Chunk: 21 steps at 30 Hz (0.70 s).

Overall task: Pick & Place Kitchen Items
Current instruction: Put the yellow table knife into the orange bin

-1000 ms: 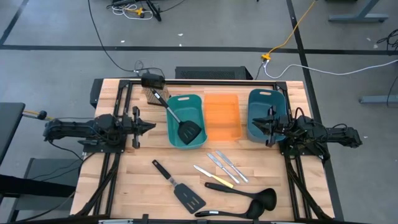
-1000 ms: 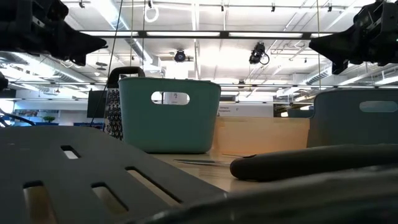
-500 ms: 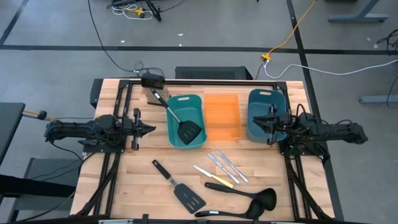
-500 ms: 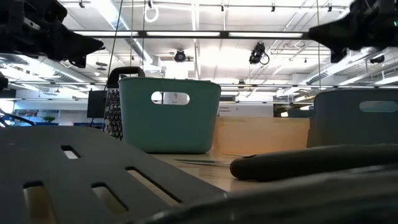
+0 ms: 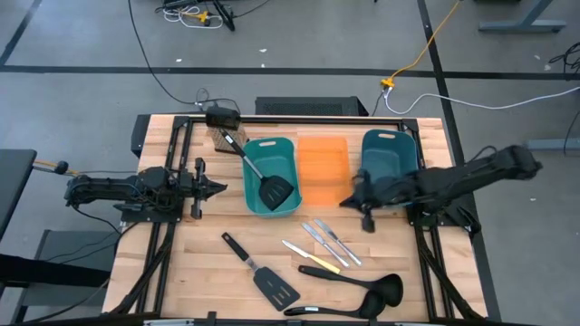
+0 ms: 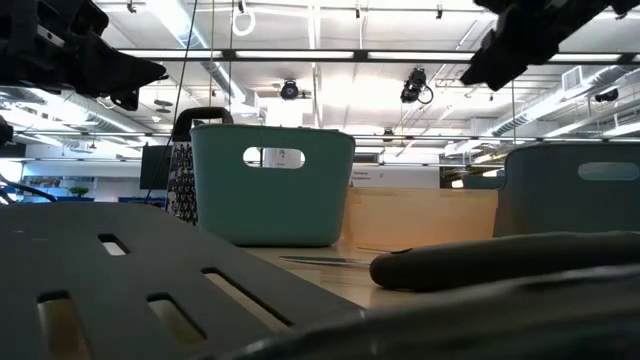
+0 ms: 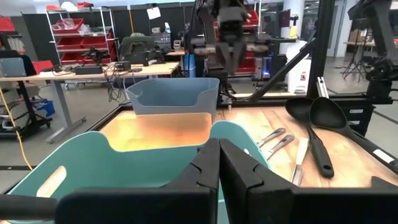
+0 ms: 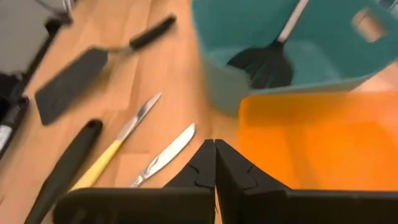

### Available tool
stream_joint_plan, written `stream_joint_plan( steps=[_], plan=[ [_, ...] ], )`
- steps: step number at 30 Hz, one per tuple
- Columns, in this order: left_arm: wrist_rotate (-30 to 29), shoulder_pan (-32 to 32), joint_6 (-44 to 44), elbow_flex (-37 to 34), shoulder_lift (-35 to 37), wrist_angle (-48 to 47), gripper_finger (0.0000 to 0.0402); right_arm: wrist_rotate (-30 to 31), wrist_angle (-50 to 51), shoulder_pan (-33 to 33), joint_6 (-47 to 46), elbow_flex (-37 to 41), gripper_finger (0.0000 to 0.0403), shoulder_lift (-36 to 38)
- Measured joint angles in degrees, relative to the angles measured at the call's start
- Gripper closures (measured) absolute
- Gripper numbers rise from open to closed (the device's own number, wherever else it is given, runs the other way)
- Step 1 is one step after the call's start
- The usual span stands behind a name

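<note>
While my right gripper (image 5: pixel 360 203) is reaching out over the middle of the butcher-block wooden table (image 5: pixel 208 263), just at the near right corner of the translucent orange plastic bin (image 5: pixel 323 168), its two dark fingers are pressing together with nothing between them. What I am judging the coming move to turn on is that the two small silver knives (image 5: pixel 328 239) are lying just nearer than my fingertips and slightly to their left, side by side, their long axes running diagonally from far left to near right. The yellow-handled knife (image 5: pixel 310 256) is lying just left of that pair on much the same slant, and the two black plastic ladles (image 5: pixel 358 290) are resting nearer again, by the near edge, lying roughly left to right. The black slotted spatula with the black handle (image 5: pixel 261 270) is lying farther left, blade toward the near edge. The steel-handled black slotted spatula (image 5: pixel 264 179) is already sitting in the teal plastic bin on the left (image 5: pixel 272 175). My left gripper (image 5: pixel 210 187) is waiting with fingers together at the left side of the table, well apart from the knives, so I am reckoning my right arm the nearer one, and I am expecting to need my fingers parted and set across that diagonal.
</note>
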<state>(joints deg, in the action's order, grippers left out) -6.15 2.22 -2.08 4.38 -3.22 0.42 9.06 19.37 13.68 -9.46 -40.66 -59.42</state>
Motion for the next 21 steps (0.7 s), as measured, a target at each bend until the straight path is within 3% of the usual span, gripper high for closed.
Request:
stream_joint_plan(
  steps=[6,12,17,21],
  plan=[
    [0.0,0.0,0.0,0.0,0.0,-0.02,0.0392,2.56,-8.03,5.86,-8.9,-3.86,0.0391,-15.29],
    [0.0,0.0,0.02,0.0,-0.02,-0.08,0.0392,6.96,-13.43,9.33,-17.33,-9.54,0.032,-27.0],
    [0.01,0.0,1.25,0.0,-0.04,-0.3,0.0392,6.84,-10.13,11.47,-20.19,-16.21,0.0266,-36.62],
    [0.02,0.0,1.79,0.0,-0.07,-0.28,0.0392,8.46,-6.84,12.89,-23.94,-20.62,0.026,-41.87]
  ],
)
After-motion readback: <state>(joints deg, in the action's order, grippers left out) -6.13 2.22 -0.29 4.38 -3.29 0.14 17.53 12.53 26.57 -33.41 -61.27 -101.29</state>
